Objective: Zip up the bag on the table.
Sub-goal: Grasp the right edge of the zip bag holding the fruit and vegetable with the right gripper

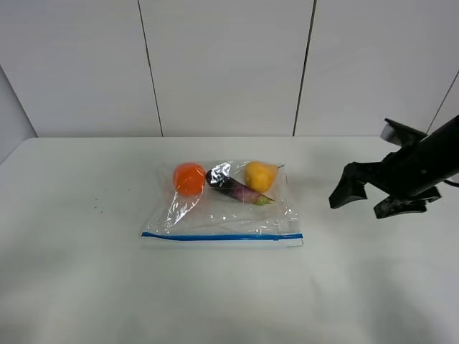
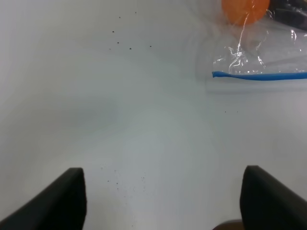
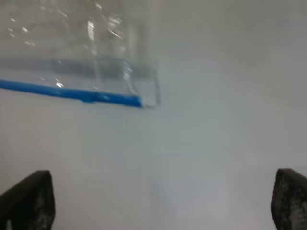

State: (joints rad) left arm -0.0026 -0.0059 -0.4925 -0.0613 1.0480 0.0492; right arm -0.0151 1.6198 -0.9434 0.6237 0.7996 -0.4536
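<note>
At the right edge of the high view, the right claw (image 1: 357, 206) is held spread and empty, well apart from the bag (image 1: 229, 211) lying mid-frame on the tabletop (image 1: 79, 279). The left claw (image 2: 163, 203) is likewise released. The bag could be dragged, not zipped, if its blue strip (image 1: 215, 236) is pulled unanchored.
</note>
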